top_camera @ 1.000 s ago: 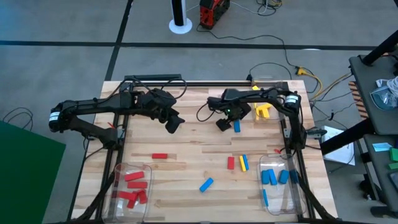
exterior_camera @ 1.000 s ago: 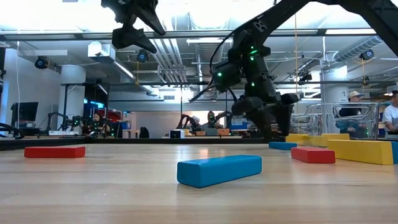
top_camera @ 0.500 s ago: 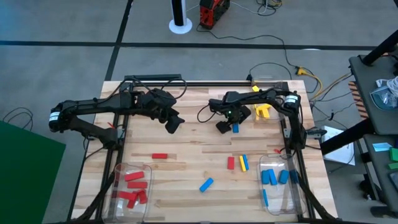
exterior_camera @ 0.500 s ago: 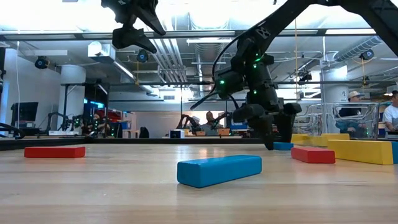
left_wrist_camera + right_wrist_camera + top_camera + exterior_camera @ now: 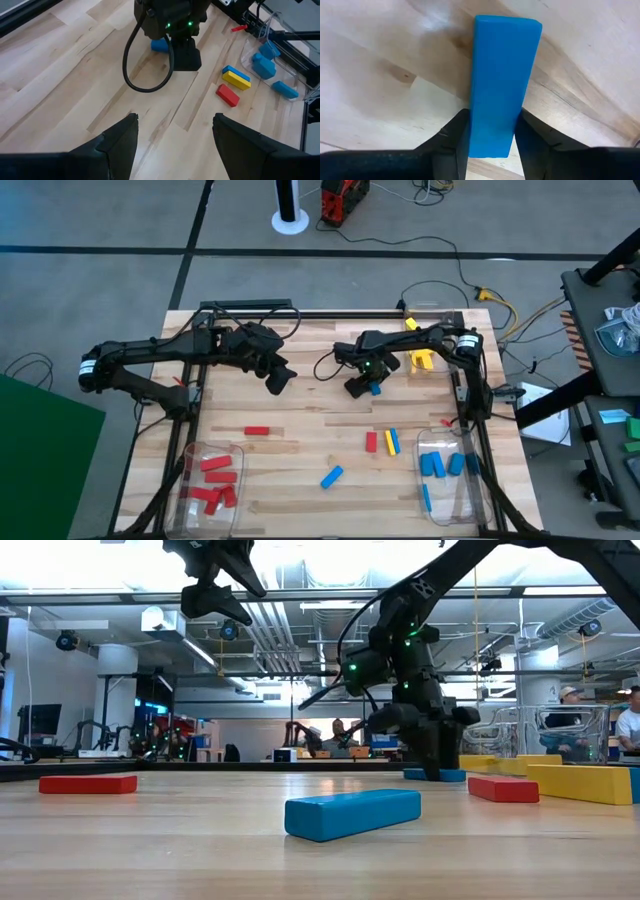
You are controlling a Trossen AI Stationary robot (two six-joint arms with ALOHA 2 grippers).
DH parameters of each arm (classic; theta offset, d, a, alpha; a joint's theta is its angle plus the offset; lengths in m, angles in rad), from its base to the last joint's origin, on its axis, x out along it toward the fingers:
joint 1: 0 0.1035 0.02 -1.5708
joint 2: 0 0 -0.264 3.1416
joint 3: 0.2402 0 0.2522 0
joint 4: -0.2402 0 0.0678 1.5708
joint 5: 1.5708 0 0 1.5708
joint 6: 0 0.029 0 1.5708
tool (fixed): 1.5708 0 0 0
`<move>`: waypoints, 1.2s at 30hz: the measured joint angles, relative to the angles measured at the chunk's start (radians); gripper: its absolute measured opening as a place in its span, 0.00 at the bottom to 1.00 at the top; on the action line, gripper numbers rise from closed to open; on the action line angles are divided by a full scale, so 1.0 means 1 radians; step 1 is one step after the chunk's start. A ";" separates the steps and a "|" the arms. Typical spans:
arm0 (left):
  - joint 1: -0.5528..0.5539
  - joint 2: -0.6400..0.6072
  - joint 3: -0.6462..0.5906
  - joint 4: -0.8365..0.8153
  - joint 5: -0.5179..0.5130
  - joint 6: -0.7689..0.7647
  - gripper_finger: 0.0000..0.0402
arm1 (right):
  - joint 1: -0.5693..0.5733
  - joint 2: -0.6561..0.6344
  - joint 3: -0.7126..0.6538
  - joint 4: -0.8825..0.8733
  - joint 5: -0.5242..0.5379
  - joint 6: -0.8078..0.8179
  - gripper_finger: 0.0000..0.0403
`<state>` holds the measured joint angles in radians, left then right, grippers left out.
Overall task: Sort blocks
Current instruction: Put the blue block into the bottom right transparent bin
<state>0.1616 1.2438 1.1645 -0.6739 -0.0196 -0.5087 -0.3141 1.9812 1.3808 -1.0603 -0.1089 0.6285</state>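
My right gripper is down at the table's far middle, shut on a blue block that lies flat on the wood. My left gripper hangs open, high above the table left of it, holding nothing. Loose on the table lie a red block, a blue block, and a red, a yellow and a blue block close together. Yellow blocks lie at the far right. My right gripper pinches the blue block's two long sides between its two fingers, near one end of the block. The fingers come from above, pointing down, and lie across the block. The block rests flat on the table.
A clear bin with red blocks stands at the near left. A clear bin with blue blocks stands at the near right. The arms' black frame rails run along both table sides. Bare wood lies in the near middle.
My right gripper has gone down to the table over the blue block and its fingers have closed in on the block's sides. The block stays flat on the wood.
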 joint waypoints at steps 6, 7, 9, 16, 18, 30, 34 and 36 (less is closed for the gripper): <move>0.000 0.000 0.000 0.000 0.000 0.001 0.58 | 0.000 -0.003 0.001 0.000 0.000 -0.023 0.29; 0.000 0.000 0.000 0.000 0.000 0.003 0.58 | 0.000 -0.004 0.001 0.000 0.000 -0.024 0.29; 0.000 0.000 0.000 0.000 0.000 0.003 0.58 | 0.000 -0.009 -0.001 -0.001 0.001 -0.027 0.29; 0.000 0.000 0.000 0.001 0.000 0.004 0.58 | 0.014 -0.114 0.005 -0.028 -0.003 -0.042 0.29; 0.000 0.000 0.000 0.000 0.000 0.004 0.58 | 0.028 -0.171 0.005 -0.038 0.000 -0.056 0.29; 0.000 0.000 0.000 0.002 0.000 0.008 0.58 | 0.288 -0.554 0.005 -0.170 -0.006 -0.319 0.29; 0.000 0.000 0.000 0.003 0.000 0.008 0.58 | 0.454 -0.617 0.002 -0.207 -0.004 -0.451 0.29; 0.000 0.000 0.000 0.003 0.000 0.008 0.58 | 0.535 -0.634 0.002 -0.218 -0.005 -0.482 0.29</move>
<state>0.1616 1.2439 1.1643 -0.6712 -0.0193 -0.5010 0.2210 1.3472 1.3823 -1.2787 -0.1143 0.1465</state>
